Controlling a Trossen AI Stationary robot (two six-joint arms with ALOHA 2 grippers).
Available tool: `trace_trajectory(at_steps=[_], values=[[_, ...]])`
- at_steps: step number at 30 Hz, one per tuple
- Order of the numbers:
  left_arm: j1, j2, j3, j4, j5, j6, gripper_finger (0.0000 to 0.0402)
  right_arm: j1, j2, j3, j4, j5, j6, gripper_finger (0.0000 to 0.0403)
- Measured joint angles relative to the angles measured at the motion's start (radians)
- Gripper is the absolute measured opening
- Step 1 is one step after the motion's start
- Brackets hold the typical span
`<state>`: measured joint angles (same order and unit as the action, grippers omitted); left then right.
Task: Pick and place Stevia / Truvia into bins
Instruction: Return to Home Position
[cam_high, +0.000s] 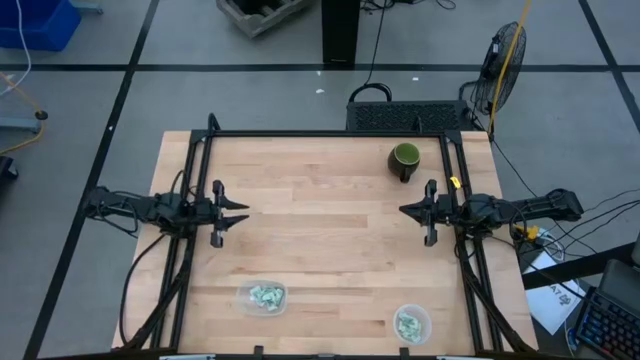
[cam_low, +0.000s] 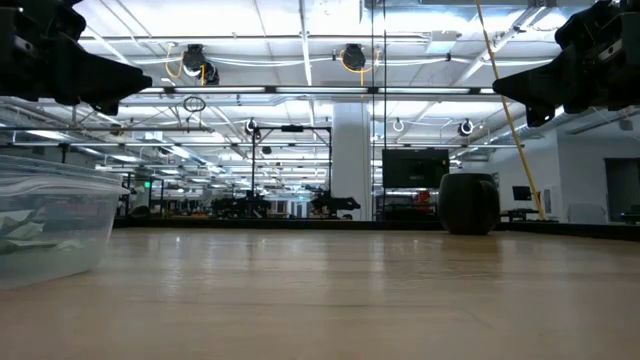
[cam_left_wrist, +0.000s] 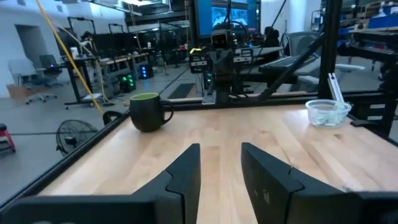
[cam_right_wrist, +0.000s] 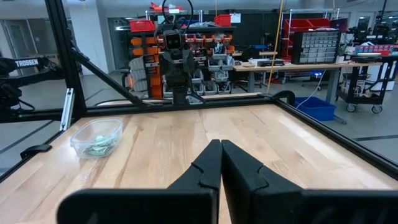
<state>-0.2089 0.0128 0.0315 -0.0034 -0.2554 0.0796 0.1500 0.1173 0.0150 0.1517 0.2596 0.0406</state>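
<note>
The Stevia / Truvia sachets lie as pale green and white paper inside both bins, near the table's front edge: some (cam_high: 265, 296) in the rounded-rectangular clear tub (cam_high: 243, 300), some (cam_high: 408, 325) in the round clear tub (cam_high: 424, 316). No sachet shows on the bare wood. My left gripper (cam_high: 243, 213) hovers level over the table's left side, open and holding nothing. My right gripper (cam_high: 403, 210) hovers level over the right side, shut on nothing. The wrist views show the same: left gripper (cam_left_wrist: 221, 158) with a gap, right gripper (cam_right_wrist: 221, 163) with fingers together.
A dark green mug (cam_high: 404, 160) stands at the table's far right, its handle toward the near side. A black metal frame (cam_high: 320, 133) runs along the table's far, left and right edges. Bare wood (cam_high: 320, 230) lies between the two grippers.
</note>
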Motion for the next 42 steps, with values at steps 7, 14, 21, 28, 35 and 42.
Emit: trace_trajectory(at_steps=[7,14,21,28,35,42], values=[[0.000,0.000,-0.001,0.006,-0.001,-0.013,0.0122,0.000,0.000,0.000,0.000,0.000,0.000,0.0004],[0.000,0.000,-0.001,0.006,-0.001,-0.011,0.0122,0.000,0.000,0.000,0.000,0.000,0.000,0.0004],[0.000,0.000,-0.001,0.006,-0.001,-0.012,0.0122,0.000,0.000,0.000,0.000,0.000,0.000,0.0004],[0.000,0.000,-0.001,0.007,-0.001,-0.013,0.0122,0.000,0.000,0.000,0.000,0.000,0.000,0.0004],[0.000,0.000,-0.001,0.007,-0.001,-0.011,0.0122,0.000,0.000,0.000,0.000,0.000,0.000,0.0004],[0.000,0.000,-0.001,0.007,-0.001,-0.011,0.0122,0.000,0.000,0.000,0.000,0.000,0.000,0.0004]])
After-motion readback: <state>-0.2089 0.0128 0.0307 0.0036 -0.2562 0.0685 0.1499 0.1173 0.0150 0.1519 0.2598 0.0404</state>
